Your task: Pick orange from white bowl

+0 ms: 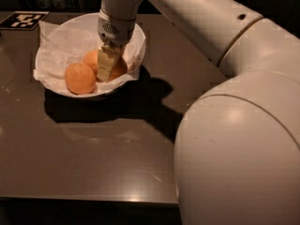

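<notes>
we saw an arm cased in smooth, glossy off-white shells: a big rounded dome nearest the camera, then a long tube with two small dark round holes along it, the parts divided by thin dark seams. the wrist ended in a greyer collar with a small patch of fine dots like a grille. below it the gripper, pale cream and blocky, sat down in the white bowl.

Camera view, sole: sitting high beside the arm, looking down and forward over the desk. Arm bulking close, right of and nearer than the jaws; jaws sitting farther off, inside the white bowl.
</notes>
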Controlling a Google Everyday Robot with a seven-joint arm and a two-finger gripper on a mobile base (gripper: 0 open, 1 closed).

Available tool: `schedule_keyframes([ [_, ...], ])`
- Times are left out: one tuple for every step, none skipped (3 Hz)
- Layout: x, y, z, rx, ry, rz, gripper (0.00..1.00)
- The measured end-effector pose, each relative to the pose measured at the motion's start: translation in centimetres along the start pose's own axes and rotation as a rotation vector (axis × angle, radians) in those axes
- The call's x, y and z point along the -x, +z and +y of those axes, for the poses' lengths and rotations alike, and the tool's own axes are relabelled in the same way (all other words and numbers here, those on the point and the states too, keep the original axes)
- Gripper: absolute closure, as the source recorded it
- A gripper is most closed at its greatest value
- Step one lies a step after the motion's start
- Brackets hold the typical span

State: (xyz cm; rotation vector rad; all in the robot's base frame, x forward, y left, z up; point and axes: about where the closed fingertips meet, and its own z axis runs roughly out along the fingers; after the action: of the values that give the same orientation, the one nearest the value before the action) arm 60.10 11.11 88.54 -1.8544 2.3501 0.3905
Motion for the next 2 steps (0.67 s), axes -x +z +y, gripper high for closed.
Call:
schedule_keyframes([
  [-1.3, -3.6, 0.8, 0.013, -0.009, -0.065, 1.0],
  [-1.9, -6.9, 2.0, 0.03, -0.063, -0.144, 1.0],
])
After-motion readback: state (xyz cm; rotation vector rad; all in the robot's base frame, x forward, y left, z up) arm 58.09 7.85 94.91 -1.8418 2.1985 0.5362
